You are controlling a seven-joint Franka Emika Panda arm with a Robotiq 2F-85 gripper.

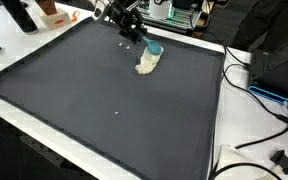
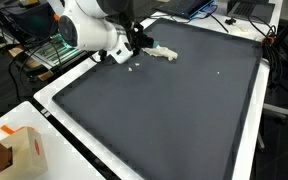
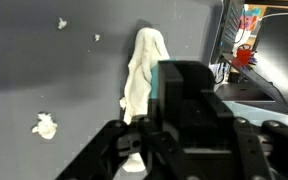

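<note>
Up at the far edge of the dark mat (image 1: 104,110), the white dough (image 1: 146,66) is seen lying stretched out, with a teal thing (image 1: 154,47) touching its top end, right at the tip of the hand (image 1: 134,33). The hand is clenched on that teal bit tbh, though the fingers are blocked in the wrist view. Trouble is likely if the dough gets snagged and dragged: the loose white scraps (image 3: 46,125) could be scattered, or the dough shoved off the bench (image 1: 220,145).
</note>
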